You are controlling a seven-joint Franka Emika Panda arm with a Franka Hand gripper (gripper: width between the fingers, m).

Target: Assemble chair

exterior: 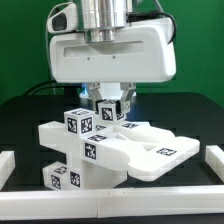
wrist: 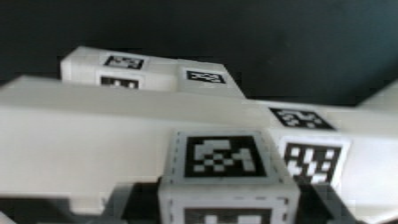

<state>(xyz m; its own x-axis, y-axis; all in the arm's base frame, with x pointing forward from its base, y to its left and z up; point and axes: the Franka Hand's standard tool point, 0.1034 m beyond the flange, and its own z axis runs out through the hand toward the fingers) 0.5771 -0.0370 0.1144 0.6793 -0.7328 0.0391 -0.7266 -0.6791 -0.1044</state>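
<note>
One matte white blocky post (exterior: 107, 110) with black-and-white square tags stands upright between the jaws of the gripper (exterior: 107, 100), directly below it on the stacked chair parts (exterior: 120, 152) mid-table, though a firm grip cannot be told.
</note>
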